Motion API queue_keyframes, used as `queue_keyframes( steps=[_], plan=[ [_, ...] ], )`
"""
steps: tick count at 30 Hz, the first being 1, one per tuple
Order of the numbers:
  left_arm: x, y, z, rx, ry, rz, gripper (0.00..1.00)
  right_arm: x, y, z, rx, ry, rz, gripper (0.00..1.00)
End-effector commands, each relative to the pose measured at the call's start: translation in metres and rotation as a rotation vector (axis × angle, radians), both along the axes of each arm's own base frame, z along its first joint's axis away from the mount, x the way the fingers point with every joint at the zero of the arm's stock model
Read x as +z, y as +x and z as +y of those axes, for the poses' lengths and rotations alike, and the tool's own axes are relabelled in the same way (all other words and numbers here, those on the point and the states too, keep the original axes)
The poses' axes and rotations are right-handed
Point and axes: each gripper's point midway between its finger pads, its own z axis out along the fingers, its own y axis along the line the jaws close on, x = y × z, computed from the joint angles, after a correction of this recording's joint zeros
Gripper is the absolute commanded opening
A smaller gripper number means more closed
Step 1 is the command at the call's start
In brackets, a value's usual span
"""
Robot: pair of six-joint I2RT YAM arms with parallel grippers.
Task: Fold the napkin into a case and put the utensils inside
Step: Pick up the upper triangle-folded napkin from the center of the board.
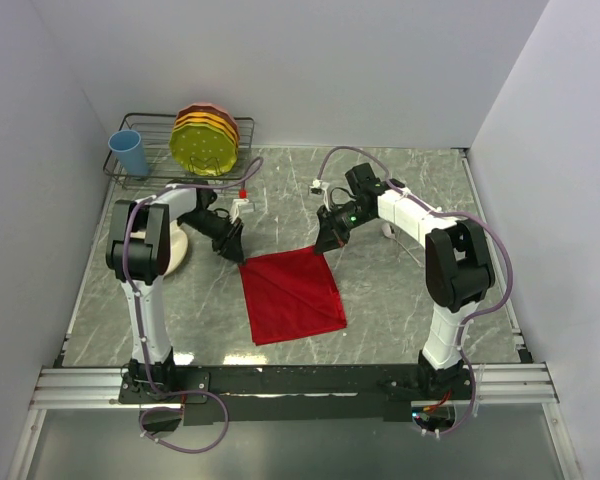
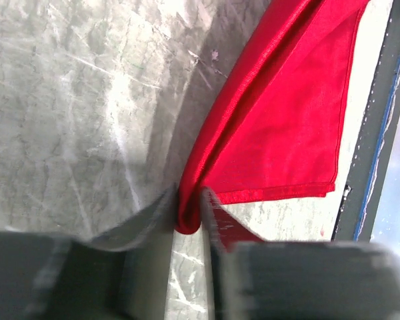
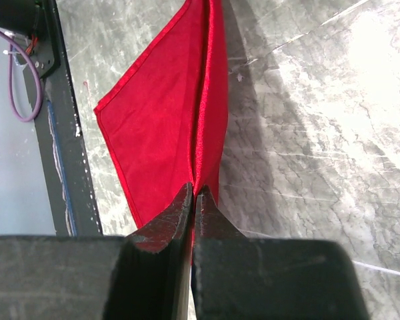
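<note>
The red napkin lies on the grey marbled table, its near part flat and its far edge lifted between both arms. My left gripper is at the napkin's far left corner. In the left wrist view a rolled fold of the napkin fills the narrow gap of this gripper, with a finger against it on each side. My right gripper is at the far right corner. In the right wrist view it is shut tight on the napkin's edge. A spoon-like utensil is in view.
A wire dish rack at the back left holds yellow and orange plates and a blue cup. A cream plate sits under the left arm. The spoon-like utensil lies by the right arm. The black front rail runs just in front of the napkin's near edge.
</note>
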Motion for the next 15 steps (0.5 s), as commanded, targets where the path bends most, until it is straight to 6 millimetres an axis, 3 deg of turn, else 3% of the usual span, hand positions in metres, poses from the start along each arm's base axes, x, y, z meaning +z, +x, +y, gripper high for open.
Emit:
queue_keyframes(
  steps=[1,4,9,12,15],
  plan=[
    [0.018,0.004,-0.01,-0.011,-0.086,-0.042,0.14,0.018,-0.004,0.0,0.013,0.019,-0.05,0.0],
    [0.025,0.003,-0.011,-0.004,-0.096,-0.052,0.01,0.02,-0.001,0.0,0.001,0.012,-0.062,0.0],
    [0.059,0.009,-0.007,0.04,-0.088,-0.162,0.01,0.035,0.015,-0.009,-0.067,0.0,-0.123,0.0],
    [0.082,0.024,-0.005,0.115,-0.047,-0.219,0.01,0.059,0.033,-0.018,-0.133,0.001,-0.216,0.0],
    [0.111,0.055,-0.003,0.194,-0.009,-0.276,0.01,0.087,0.056,-0.031,-0.184,-0.002,-0.346,0.0]
  ],
)
